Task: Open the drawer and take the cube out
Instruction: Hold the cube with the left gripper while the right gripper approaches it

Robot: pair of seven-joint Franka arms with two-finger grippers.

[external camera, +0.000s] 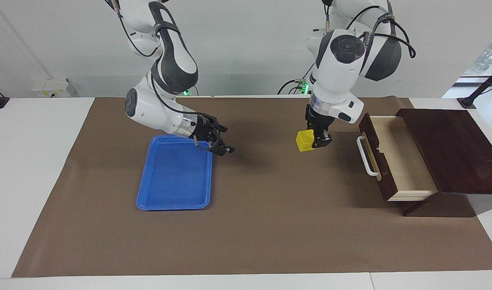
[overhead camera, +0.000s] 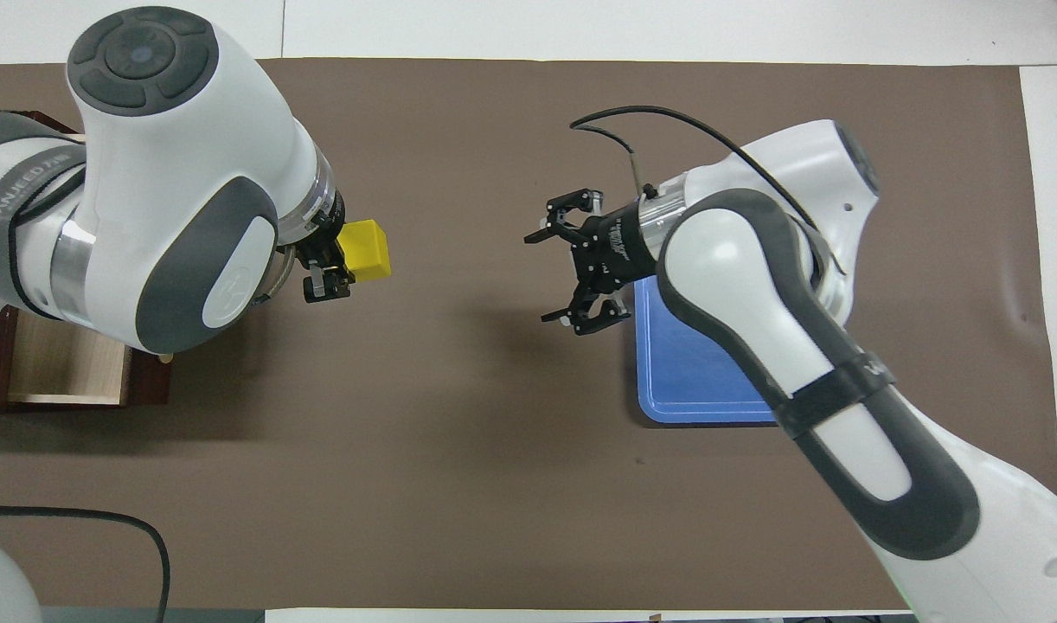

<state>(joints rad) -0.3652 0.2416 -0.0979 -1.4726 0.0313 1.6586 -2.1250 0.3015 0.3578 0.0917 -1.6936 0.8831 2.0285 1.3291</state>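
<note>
Wide stretch of bare brown mat (external camera: 270, 209) in the middle of the table (external camera: 36, 169), between blue tray (external camera: 175, 177) and drawer (external camera: 395, 157); much free room there, also along the mat edge farthest from the robots. Left hand (external camera: 316, 141) (overhead camera: 334, 272) up in the air over the mat, not far from the drawer front, fingers closed on the cube (external camera: 304, 141) (overhead camera: 364, 251) from one side, so the cube hanging clear above the mat and outside the drawer. Right hand (external camera: 220, 143) (overhead camera: 563, 272) raised over the mat just beside the tray's long side facing the drawer, tilted toward the middle, fingers spread wide apart, nothing between them. Drawer pulled out from the dark brown wooden box (external camera: 451, 149) at the left arm's end of the table, pale wood inside, nothing visible in it, white bar handle (external camera: 366, 157) across the front. Cube small, bright yellow, plain flat faces, sharp corners. Tray of smooth glossy plastic, rectangular, rounded corners, low raised rim. Mat dull and matte, slightly wrinkled near its ends; white table showing all around it.
</note>
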